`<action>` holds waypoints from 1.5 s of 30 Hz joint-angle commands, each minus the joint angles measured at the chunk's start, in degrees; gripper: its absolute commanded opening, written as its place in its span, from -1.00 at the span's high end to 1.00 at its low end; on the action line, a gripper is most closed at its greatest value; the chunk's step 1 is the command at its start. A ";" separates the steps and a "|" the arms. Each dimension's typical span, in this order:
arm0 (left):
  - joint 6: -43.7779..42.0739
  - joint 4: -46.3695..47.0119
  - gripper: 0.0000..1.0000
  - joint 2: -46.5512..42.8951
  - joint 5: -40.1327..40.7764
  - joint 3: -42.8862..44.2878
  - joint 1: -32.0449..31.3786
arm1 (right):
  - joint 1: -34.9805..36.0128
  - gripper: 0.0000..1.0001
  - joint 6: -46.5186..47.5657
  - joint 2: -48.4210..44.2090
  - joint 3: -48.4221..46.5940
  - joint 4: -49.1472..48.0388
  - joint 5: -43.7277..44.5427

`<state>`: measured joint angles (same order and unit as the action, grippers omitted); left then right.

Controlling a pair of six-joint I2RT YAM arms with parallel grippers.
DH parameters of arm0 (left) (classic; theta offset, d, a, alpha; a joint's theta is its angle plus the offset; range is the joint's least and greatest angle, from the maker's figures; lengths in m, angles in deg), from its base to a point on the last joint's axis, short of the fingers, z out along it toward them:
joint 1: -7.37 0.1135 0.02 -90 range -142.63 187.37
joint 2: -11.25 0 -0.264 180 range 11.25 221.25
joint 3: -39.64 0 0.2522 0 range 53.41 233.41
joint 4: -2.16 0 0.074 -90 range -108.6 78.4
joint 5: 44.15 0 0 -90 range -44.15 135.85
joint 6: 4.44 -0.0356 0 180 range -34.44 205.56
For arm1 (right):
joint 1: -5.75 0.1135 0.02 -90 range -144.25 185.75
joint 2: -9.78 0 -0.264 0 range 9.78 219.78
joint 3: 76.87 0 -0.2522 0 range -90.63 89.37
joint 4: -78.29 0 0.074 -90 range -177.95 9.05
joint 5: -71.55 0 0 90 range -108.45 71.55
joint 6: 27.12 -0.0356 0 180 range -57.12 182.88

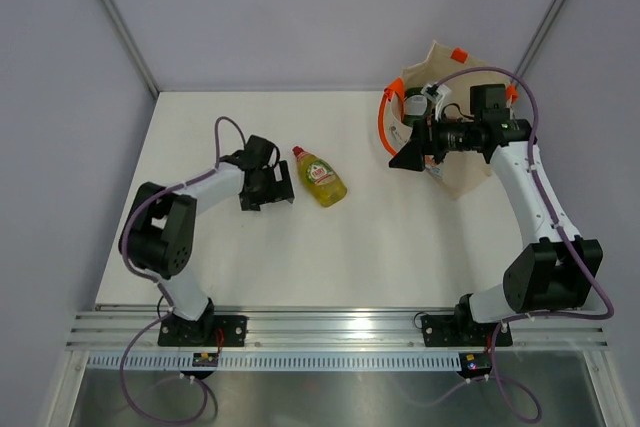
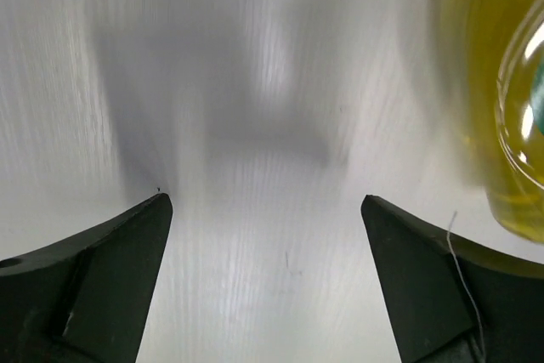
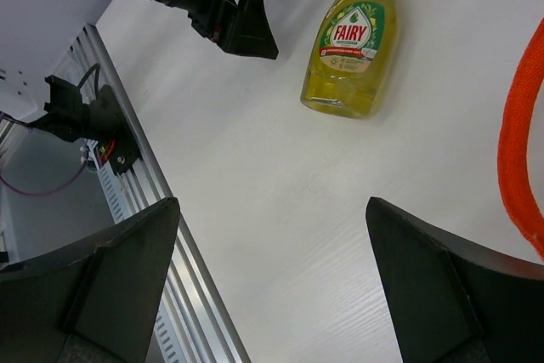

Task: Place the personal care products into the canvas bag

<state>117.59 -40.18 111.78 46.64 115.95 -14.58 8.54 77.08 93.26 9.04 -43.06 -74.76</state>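
Note:
The yellow squeeze bottle (image 1: 320, 177) with a red cap lies on its side on the white table, left of centre. My left gripper (image 1: 283, 179) is open and empty just to its left, low over the table. In the left wrist view the gripper (image 2: 264, 199) has bare table between its jaws, with the bottle (image 2: 501, 82) blurred at the right edge. The canvas bag (image 1: 462, 175) lies at the back right with its orange handle (image 1: 385, 122) facing left. My right gripper (image 1: 400, 154) is open and empty at the bag's mouth. The right wrist view shows this gripper (image 3: 272, 201), the bottle (image 3: 350, 48) and the handle (image 3: 523, 142). Other bottles (image 1: 420, 105) show dimly inside the bag, mostly hidden by my arm.
An aluminium rail (image 1: 340, 322) runs along the table's near edge and also shows in the right wrist view (image 3: 144, 210). Grey walls close in the table at the back and sides. Purple cables loop over both arms.

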 commanded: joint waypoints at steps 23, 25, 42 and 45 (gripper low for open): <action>26.43 16.29 -0.72 19.26 -9.42 16.10 -5.02 | 3.98 -0.99 1.80 -2.28 4.75 -1.38 6.83; 24.32 10.68 -0.61 21.28 -7.13 20.48 -6.16 | 3.98 -0.99 1.97 -1.92 4.40 -1.12 7.27; 7.52 10.99 0.55 20.50 -15.30 17.71 -12.58 | 11.18 -0.99 6.74 5.90 6.32 4.70 16.30; 8.13 12.75 0.56 19.79 -17.14 15.69 -12.67 | 14.77 -0.99 -0.82 7.48 9.22 -1.01 22.64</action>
<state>129.03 -22.45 130.54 29.94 135.80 -27.17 20.23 81.93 99.71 16.62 -38.76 -59.42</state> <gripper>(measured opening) 0.387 0.993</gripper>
